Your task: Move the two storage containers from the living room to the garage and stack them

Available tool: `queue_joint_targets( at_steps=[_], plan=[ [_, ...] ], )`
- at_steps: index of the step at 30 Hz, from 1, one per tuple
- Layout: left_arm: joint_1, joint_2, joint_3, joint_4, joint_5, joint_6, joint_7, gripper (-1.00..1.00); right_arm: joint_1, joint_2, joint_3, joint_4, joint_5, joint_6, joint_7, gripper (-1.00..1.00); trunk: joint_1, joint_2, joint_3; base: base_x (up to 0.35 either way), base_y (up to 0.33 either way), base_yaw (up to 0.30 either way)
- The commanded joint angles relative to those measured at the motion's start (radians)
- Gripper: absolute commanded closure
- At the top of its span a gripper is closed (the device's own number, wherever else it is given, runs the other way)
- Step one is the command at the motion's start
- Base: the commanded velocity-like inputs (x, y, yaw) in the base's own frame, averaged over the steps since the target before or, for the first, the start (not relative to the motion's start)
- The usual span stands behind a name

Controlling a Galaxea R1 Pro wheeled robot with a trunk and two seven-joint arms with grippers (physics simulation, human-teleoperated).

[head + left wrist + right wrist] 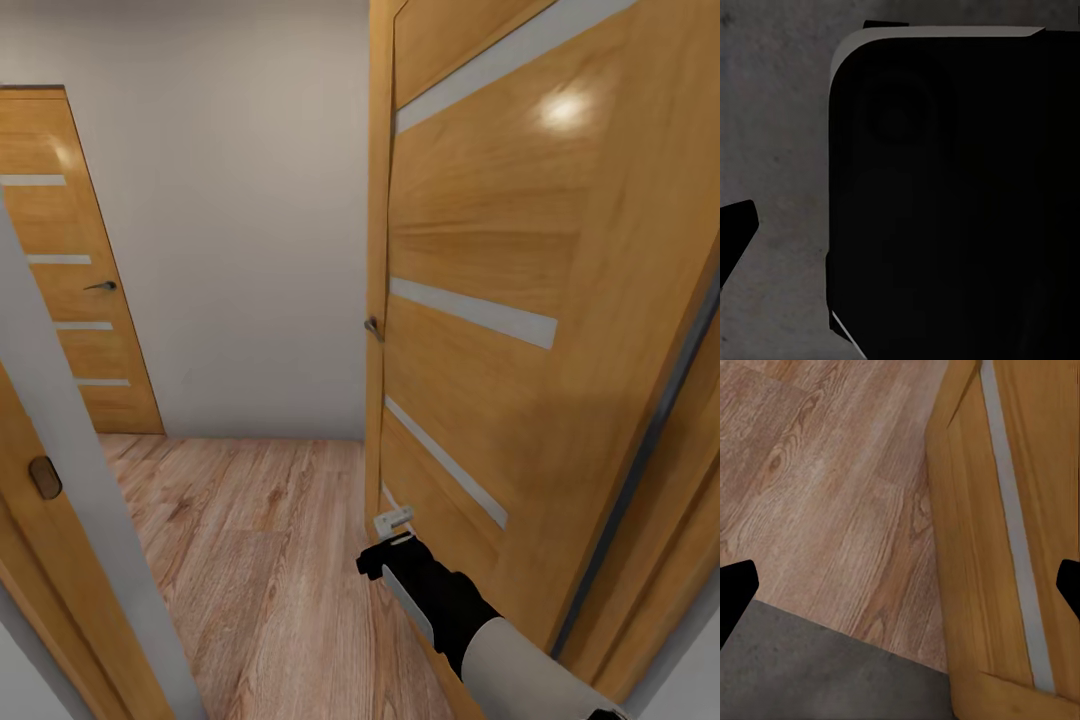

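Note:
The two storage containers are out of view, and so is the living room. My right gripper [385, 545] hangs low beside the edge of an open wooden door [480, 300]; it is open and empty, with its dark fingertips [735, 592] spread wide. Under it, light wood planks [817, 487] meet a dark grey floor [810, 675]. In the left wrist view one fingertip [735, 236] of my left gripper shows over the speckled grey floor [772, 135], spread wide, next to a black rounded part of the robot [952, 195]. It holds nothing.
I face a narrow hallway with a plank floor [250, 520] and a plain white wall [230, 220]. A second, shut wooden door [80, 290] stands at the far left. A wooden door frame [70, 450] runs close on my left, and the open door crowds my right.

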Motion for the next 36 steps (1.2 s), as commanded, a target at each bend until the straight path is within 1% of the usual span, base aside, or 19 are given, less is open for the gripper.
queue_joint_targets(
  at_steps=[1,10,23,28,36],
  plan=[
    [0.000,0.000,0.003,0.000,0.003,-0.003,-0.001,-1.00,-0.001,0.000,0.003,0.000,-0.008,0.002,-0.008,-1.00,0.000,-0.001,-0.001,0.275,0.000,0.000],
    [0.000,0.000,0.003,0.000,0.002,-0.002,-0.001,-1.00,-0.001,0.000,0.003,0.003,-0.008,0.001,-0.009,-1.00,0.000,-0.001,-0.001,0.235,0.000,0.000],
    [0.000,0.000,0.003,0.000,0.003,-0.003,-0.001,-1.00,-0.001,0.000,0.005,0.005,-0.010,0.001,-0.008,-1.00,0.000,-0.001,-0.001,0.016,0.000,0.000],
    [0.000,0.000,0.003,0.000,0.004,-0.003,-0.001,-1.00,-0.001,0.000,0.005,0.020,-0.009,0.001,-0.008,-1.00,0.000,-0.001,-0.001,0.013,0.000,0.000],
    [0.000,0.000,0.003,0.000,0.002,-0.002,-0.001,-1.00,-0.001,0.000,0.005,0.026,-0.009,0.000,-0.008,-1.00,0.000,-0.001,-0.001,0.257,0.000,0.000]
  ],
)
